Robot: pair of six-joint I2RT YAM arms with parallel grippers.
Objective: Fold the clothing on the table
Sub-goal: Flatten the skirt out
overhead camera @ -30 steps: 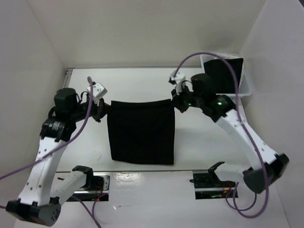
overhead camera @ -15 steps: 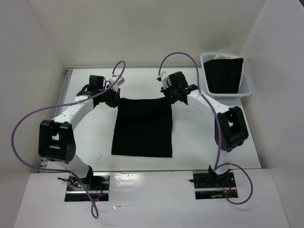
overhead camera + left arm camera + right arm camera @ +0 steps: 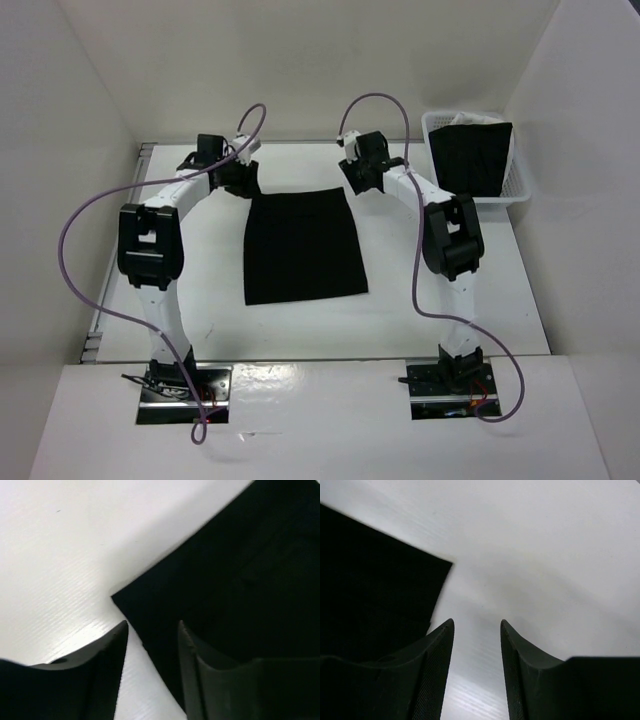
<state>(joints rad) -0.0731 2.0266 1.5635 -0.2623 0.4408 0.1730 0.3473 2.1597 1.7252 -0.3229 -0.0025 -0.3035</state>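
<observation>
We saw the clothing (image 3: pixel 303 247) lying flat on the table (image 3: pixel 430 300), its far corners just beside the left gripper (image 3: pixel 242 184) and right gripper (image 3: pixel 358 182), both partly open and empty, the left straddling the cloth's edge.

The clothing (image 3: pixel 303 247) lies flat on the table (image 3: pixel 440 300), near its middle, between the two arms, whose bases stand at the near edge. The left gripper (image 3: pixel 240 182) is just beside the clothing's far left corner, with one finger over the fabric and the other over bare table. The right gripper (image 3: pixel 358 182) is just beside the far right corner, with both fingers over bare table. A basket (image 3: pixel 519 195) stands at the table's far right corner, to the right of the right gripper, with a cloth (image 3: pixel 470 158) in it
</observation>
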